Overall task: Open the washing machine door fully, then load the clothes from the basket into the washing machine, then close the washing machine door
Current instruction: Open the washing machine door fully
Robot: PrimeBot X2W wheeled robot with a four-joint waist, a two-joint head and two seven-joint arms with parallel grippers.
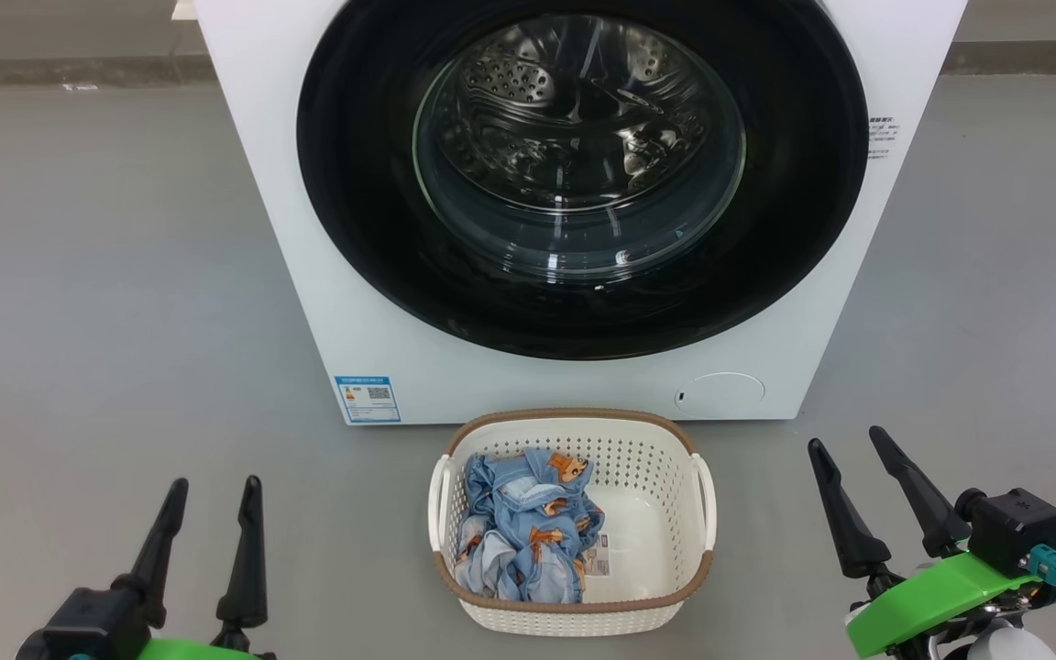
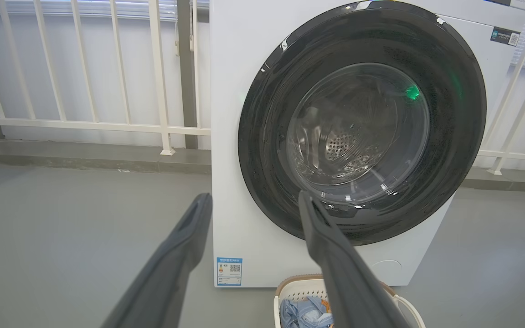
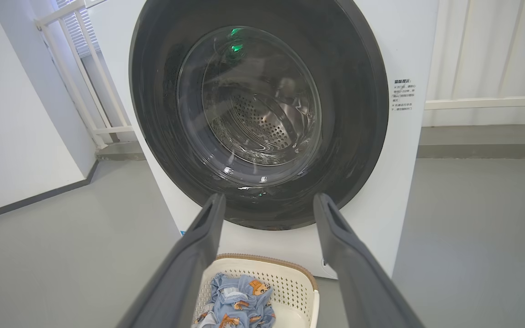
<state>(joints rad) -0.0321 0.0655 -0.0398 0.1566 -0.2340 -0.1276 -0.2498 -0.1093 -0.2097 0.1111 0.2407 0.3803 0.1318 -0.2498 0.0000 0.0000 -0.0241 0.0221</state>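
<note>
Left gripper (image 1: 217,483) and right gripper (image 1: 845,438), both spread and empty before the washing machine (image 1: 308,302), could slip off its slightly open glossy door (image 1: 354,183).

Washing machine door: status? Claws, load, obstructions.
Left claw and right claw open, empty, low either side of basket. Washing machine door slightly ajar. Clothes in basket, on floor right before the door.

Basket (image 1: 574,417) on the floor (image 1: 125,321) before the washing machine (image 1: 308,302).
Clothes (image 1: 528,532) lie in its left half; the left end effector (image 1: 216,481) stands left of it, the right end effector (image 1: 845,436) right.
</note>
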